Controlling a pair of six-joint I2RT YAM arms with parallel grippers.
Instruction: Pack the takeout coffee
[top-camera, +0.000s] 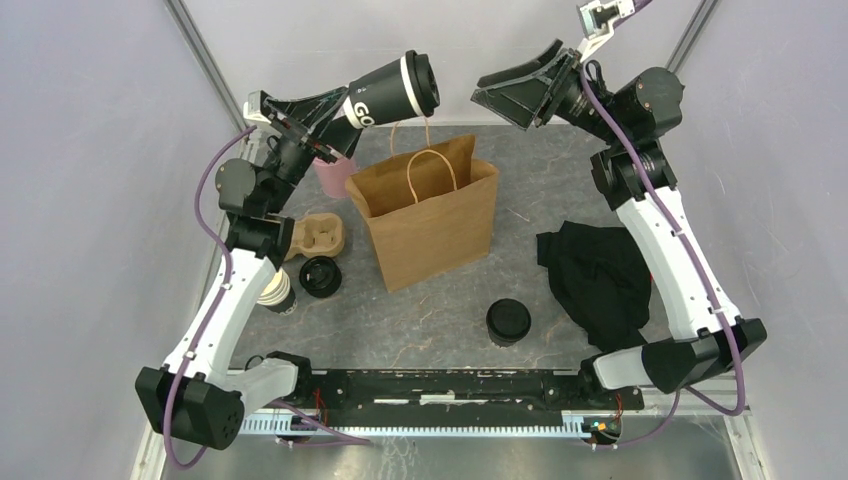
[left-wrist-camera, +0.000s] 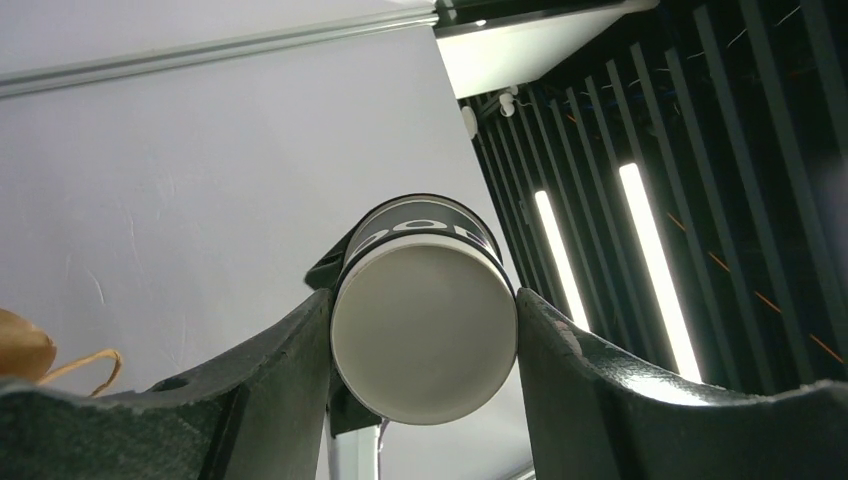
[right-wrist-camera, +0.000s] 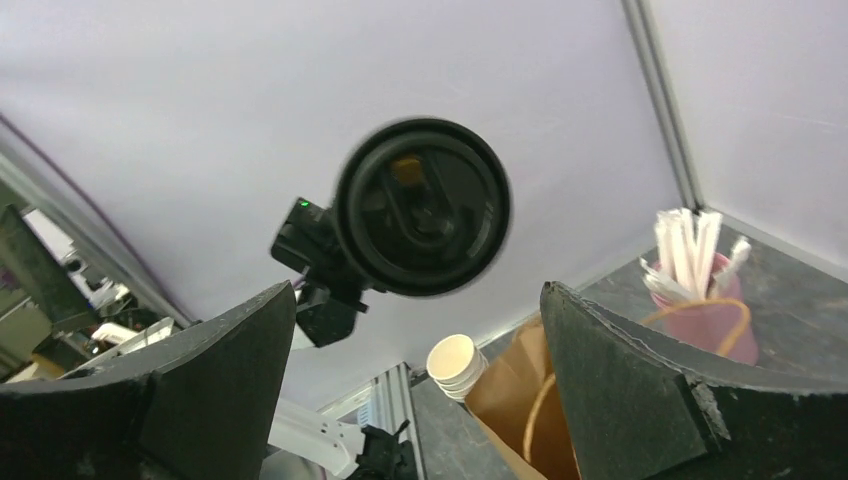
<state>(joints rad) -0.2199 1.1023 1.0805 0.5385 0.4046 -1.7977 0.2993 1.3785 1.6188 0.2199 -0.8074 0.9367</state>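
Note:
My left gripper (top-camera: 345, 112) is shut on a dark lidded coffee cup (top-camera: 392, 92) and holds it tipped on its side, high above the open brown paper bag (top-camera: 430, 205). In the left wrist view the fingers (left-wrist-camera: 290, 370) press on both sides of the cup's pale base (left-wrist-camera: 424, 335). My right gripper (top-camera: 515, 92) is open and empty, raised to the right of the cup and facing its black lid (right-wrist-camera: 422, 207). A second lidded cup (top-camera: 508, 322) stands on the table in front of the bag. Another round black-lidded thing (top-camera: 320, 276) sits to the bag's left.
A cardboard cup carrier (top-camera: 318, 237) and a stack of empty paper cups (top-camera: 277, 292) lie left of the bag. A pink cup of white sticks (right-wrist-camera: 700, 290) stands behind the bag at the left. A black cloth (top-camera: 600, 275) lies to the right.

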